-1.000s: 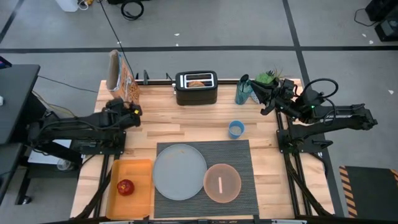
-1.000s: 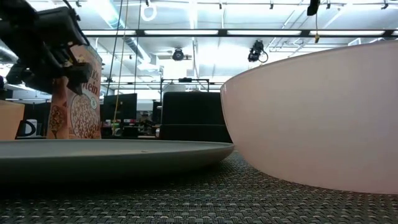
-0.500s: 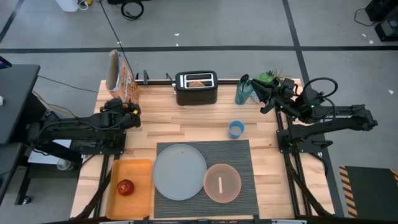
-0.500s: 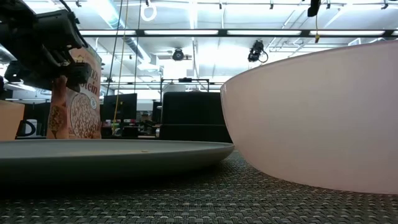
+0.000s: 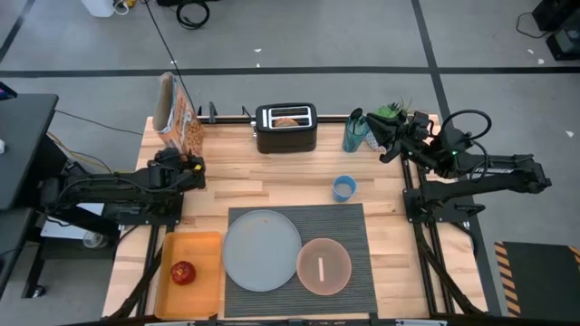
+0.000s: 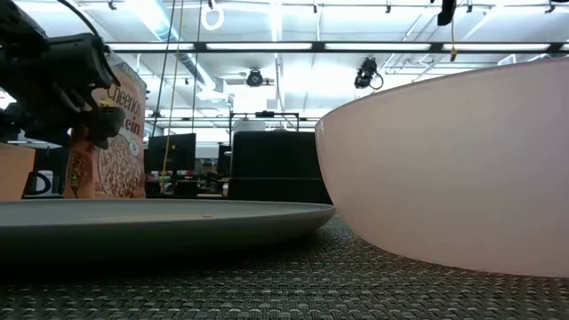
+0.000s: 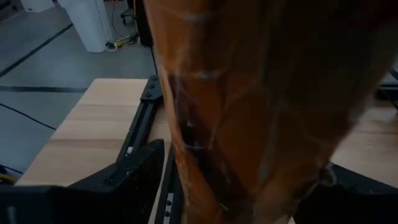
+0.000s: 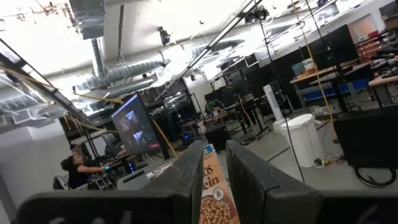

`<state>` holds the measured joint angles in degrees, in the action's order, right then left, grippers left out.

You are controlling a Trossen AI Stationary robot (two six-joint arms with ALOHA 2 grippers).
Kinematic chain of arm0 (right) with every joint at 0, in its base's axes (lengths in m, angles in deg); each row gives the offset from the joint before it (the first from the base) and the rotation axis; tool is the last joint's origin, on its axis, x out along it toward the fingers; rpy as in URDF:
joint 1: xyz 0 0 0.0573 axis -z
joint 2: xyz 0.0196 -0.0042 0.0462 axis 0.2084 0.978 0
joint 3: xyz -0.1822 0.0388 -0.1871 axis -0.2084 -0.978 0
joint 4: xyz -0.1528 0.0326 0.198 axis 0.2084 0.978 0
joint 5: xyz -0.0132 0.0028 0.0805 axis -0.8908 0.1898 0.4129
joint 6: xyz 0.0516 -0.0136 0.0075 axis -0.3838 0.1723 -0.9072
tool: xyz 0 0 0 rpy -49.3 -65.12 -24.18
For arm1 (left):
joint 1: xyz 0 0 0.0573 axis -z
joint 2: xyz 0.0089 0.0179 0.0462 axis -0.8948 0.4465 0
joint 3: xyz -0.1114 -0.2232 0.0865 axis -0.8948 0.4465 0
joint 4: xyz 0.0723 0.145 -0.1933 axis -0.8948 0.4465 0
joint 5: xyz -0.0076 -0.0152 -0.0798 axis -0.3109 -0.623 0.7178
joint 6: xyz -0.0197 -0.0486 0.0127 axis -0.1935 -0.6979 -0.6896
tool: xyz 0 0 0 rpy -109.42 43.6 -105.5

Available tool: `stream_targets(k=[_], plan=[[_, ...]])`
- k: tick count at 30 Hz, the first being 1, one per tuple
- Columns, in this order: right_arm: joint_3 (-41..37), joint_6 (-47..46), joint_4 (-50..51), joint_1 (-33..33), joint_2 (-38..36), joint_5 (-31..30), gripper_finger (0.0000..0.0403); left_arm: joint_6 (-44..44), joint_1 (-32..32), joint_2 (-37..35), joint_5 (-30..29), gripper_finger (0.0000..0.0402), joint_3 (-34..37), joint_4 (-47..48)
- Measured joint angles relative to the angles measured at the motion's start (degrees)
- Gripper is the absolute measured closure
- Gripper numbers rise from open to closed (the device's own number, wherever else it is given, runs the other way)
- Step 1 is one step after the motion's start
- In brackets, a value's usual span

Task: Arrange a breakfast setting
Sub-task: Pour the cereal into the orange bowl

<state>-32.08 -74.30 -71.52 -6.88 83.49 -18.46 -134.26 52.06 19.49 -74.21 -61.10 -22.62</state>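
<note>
So taking the toaster (image 5: 286,128) as our reference: it sits at the table's back edge with a bagel (image 5: 287,120) in one slot. Off to its left stands the cereal box (image 5: 175,115), and the left gripper (image 5: 188,161) is right at the box's middle, fingers spread wide around it in the wrist view. To the toaster's right we've got a teal cup of utensils, a small plant (image 5: 388,112) and the right gripper (image 5: 388,140), raised, fingers close together on nothing. A blue cup (image 5: 343,187) sits front-right of the toaster.

Straight in front: the mat (image 5: 364,237) carrying the plate (image 5: 262,250), bare, and the pink bowl (image 5: 323,265), empty. The orange tray (image 5: 201,260) front-left holds the apple (image 5: 183,272).
</note>
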Motion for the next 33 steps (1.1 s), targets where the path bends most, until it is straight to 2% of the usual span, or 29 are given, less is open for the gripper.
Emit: stream_targets(k=[4,7,25,29,33], plan=[[0.0,0.0,0.0,-0.02,0.0,0.22,0.0325,0.0,0.0,0.0,-0.56,0.0114,0.0,-0.32],[0.0,0.0,0.0,-0.01,0.0,0.21,0.0325,0.0,0.0,0.0,-0.59,0.0134,0.0,-0.36],[0.0,-0.04,0.03,-0.02,0.0,0.21,0.0325,-0.02,0.0,-0.02,-0.53,0.0349,-0.13,-1.22],[0.0,-0.04,0.04,-0.02,0.0,0.25,0.0325,0.02,-0.02,-0.02,-0.13,0.038,-2.41,-1.4],[0.0,-0.07,0.04,-0.02,0.0,0.81,0.0325,0.02,-0.02,-0.04,0.13,0.0391,-5.84,0.14]])
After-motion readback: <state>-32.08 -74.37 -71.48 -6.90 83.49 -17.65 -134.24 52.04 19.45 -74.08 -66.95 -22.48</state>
